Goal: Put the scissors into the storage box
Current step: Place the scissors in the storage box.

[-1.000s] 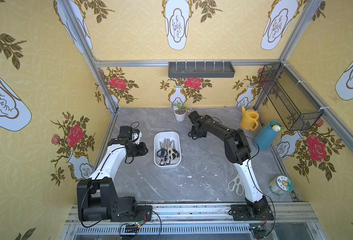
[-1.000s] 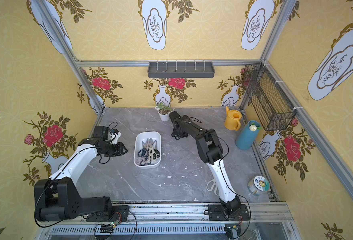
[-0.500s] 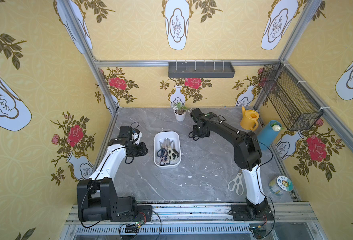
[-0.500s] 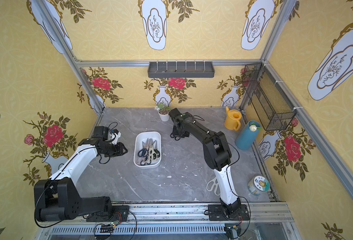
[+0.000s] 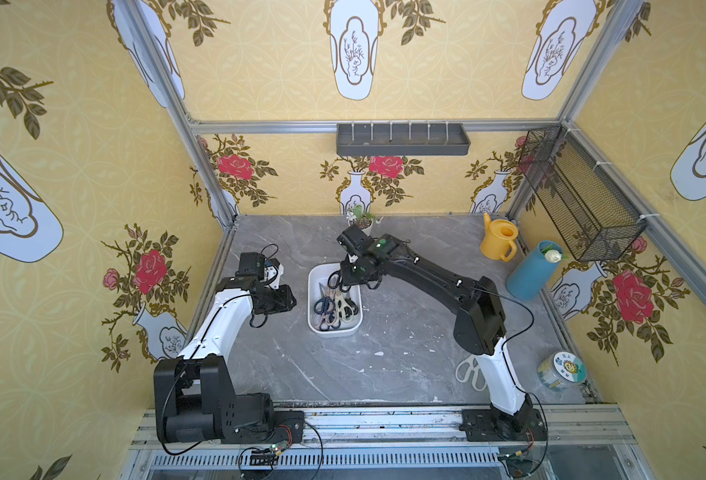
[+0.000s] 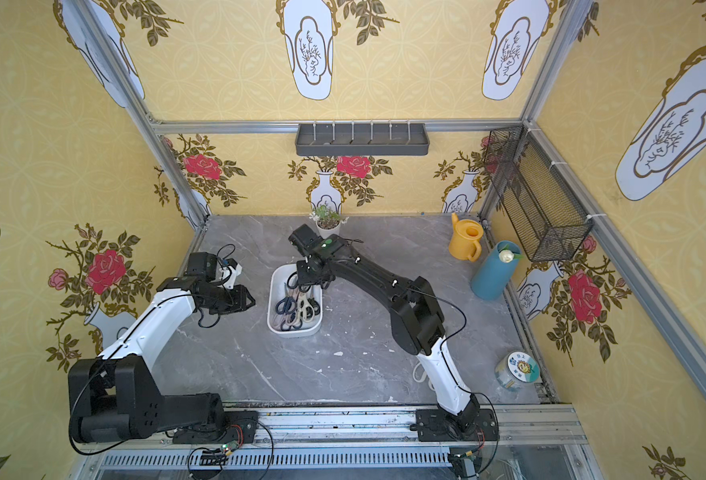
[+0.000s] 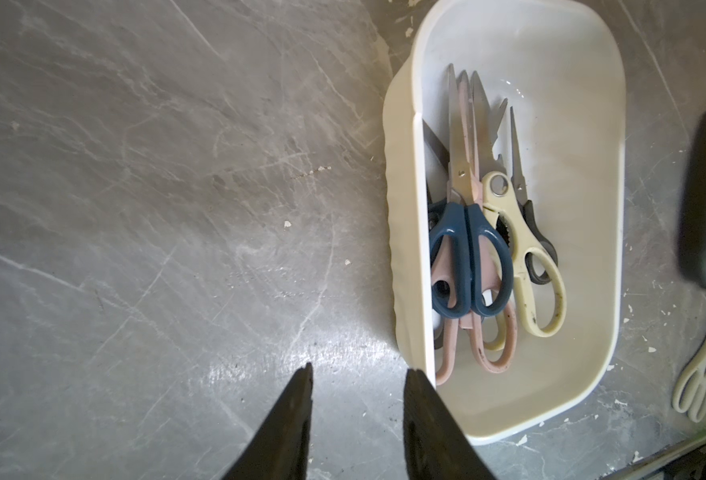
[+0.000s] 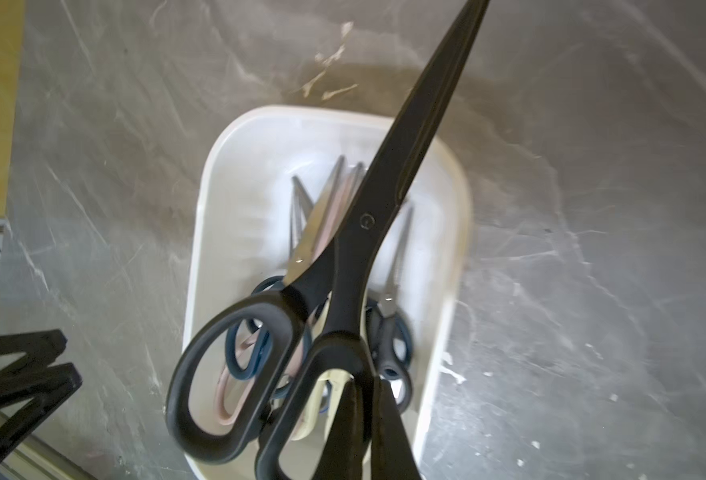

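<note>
Over storage box (image 8: 200, 232), right tool (image 8: 366, 384) grips scissors (image 8: 368, 224) lengthwise, tips rearward; left tool (image 7: 357, 370) parted.

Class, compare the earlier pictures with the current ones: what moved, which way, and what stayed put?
The right pincer, still shut on the black-handled scissors, swung sideways toward the left arm, from over the table to over the far end of the storage box. Nothing was let go. The left pincer, the scissors already inside and the cream shears by the right arm's base stayed put.
</note>
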Available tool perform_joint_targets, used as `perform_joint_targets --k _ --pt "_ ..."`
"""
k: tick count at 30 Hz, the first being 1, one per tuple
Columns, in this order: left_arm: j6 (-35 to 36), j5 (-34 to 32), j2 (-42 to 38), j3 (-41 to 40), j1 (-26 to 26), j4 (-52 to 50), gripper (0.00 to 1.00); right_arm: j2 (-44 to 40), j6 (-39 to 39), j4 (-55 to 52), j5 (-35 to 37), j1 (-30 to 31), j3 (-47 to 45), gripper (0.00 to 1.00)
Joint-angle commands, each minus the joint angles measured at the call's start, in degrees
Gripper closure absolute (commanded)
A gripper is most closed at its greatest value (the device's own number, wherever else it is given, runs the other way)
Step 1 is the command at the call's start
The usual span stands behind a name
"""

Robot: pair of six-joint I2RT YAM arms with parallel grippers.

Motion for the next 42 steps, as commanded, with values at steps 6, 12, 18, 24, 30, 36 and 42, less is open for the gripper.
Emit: perform_joint_targets --k 6,12,18,24,30,36,42 --pt "0.11 0.88 -0.32 -0.21 0.04 0.46 0.58 5.69 -3.86 -5.27 -0.07 3.54 3.11 1.0" --pt "0.2 0.99 -0.64 -0.39 0.02 0.71 0.58 7.05 -5.53 -6.88 -1.14 4.51 2.78 1.0" --pt "0.3 0.94 -0.74 -0.54 0.05 0.73 0.58 6.69 -6.49 -8.47 0.28 4.53 1.98 0.9" --pt "0.81 0.89 -1.35 -0.4 0.06 0.81 0.57 6.19 -7.39 -11.59 3.28 4.08 5.89 0.76" --pt "1.35 1.58 -1.75 -0.21 0.05 0.47 0.56 -1.34 -1.31 -12.48 5.74 2.82 3.27 0.68" --pt "1.27 1.81 -1.83 -0.3 0.04 0.59 0.56 -25.35 18.78 -7.84 11.54 0.48 -30.13 0.62" --pt "1.18 2.09 -1.44 0.14 0.04 0.51 0.56 -42.16 39.04 -11.76 12.47 -1.36 -54.18 0.62"
